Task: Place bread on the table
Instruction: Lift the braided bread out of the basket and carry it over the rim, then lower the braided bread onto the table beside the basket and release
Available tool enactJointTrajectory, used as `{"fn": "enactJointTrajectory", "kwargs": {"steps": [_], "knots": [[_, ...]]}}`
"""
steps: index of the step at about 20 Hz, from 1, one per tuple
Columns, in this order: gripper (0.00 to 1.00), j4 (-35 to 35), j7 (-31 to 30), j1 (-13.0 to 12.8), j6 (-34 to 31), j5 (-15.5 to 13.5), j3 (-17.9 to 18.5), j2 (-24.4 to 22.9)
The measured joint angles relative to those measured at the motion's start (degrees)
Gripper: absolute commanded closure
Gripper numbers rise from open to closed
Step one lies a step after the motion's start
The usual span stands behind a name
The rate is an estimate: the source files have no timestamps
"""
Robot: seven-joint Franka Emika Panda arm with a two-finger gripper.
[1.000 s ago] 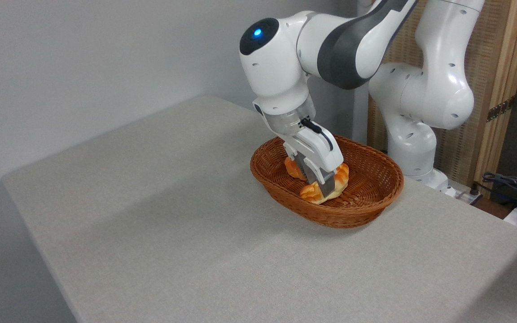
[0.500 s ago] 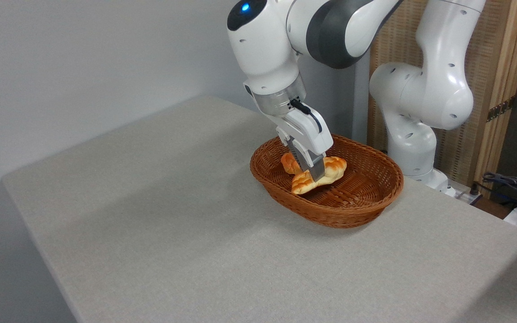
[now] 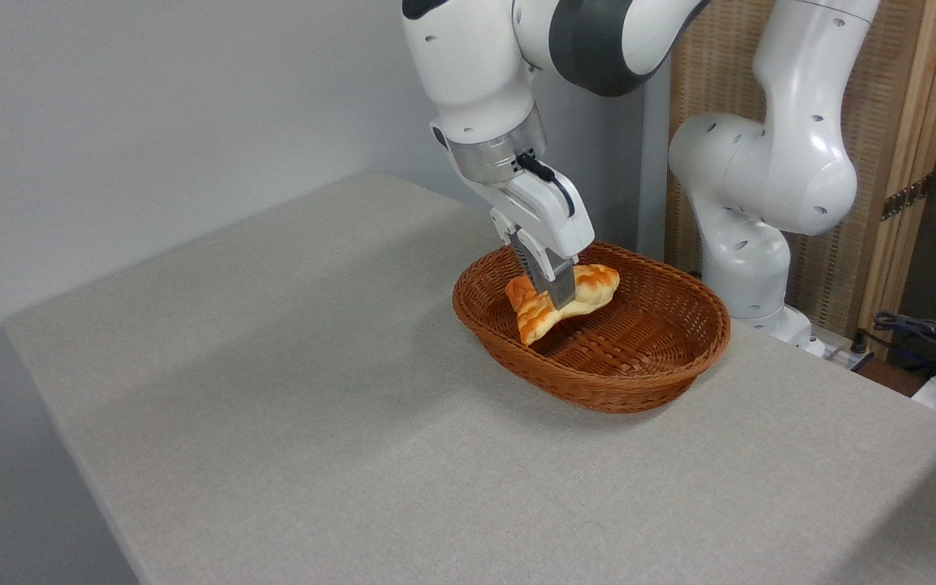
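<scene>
as claw point(image 3: 556, 291) grips, bread point(image 3: 590, 286) hangs tilted over basket point(image 3: 639, 382).

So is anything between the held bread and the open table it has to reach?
Only the basket wall: the bread, clamped in the gripper, hangs tilted over its inside. The table to the left shows nothing on it.

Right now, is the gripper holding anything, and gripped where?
Yes: the gripper is shut on the bread, pinched around its middle, both ends sticking out, over the basket.
</scene>
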Motion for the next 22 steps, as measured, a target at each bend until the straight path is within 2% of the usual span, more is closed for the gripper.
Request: {"fn": "enactJointTrajectory", "kwargs": {"steps": [8,13,16,19,21,22], "knots": [[0.93,6.7,2.7,0.0,-5.9,0.0,0.6,0.1],[0.82,12.7,2.9,0.0,-5.2,0.0,0.7,3.1],[0.77,17.7,2.9,0.0,0.1,0.0,1.6,8.3],[0.70,19.5,3.0,0.0,5.7,0.0,2.9,11.6],[0.62,19.9,3.1,0.0,10.8,0.0,3.3,14.7],[0.53,19.9,3.2,0.0,11.8,0.0,3.3,15.5]]}}
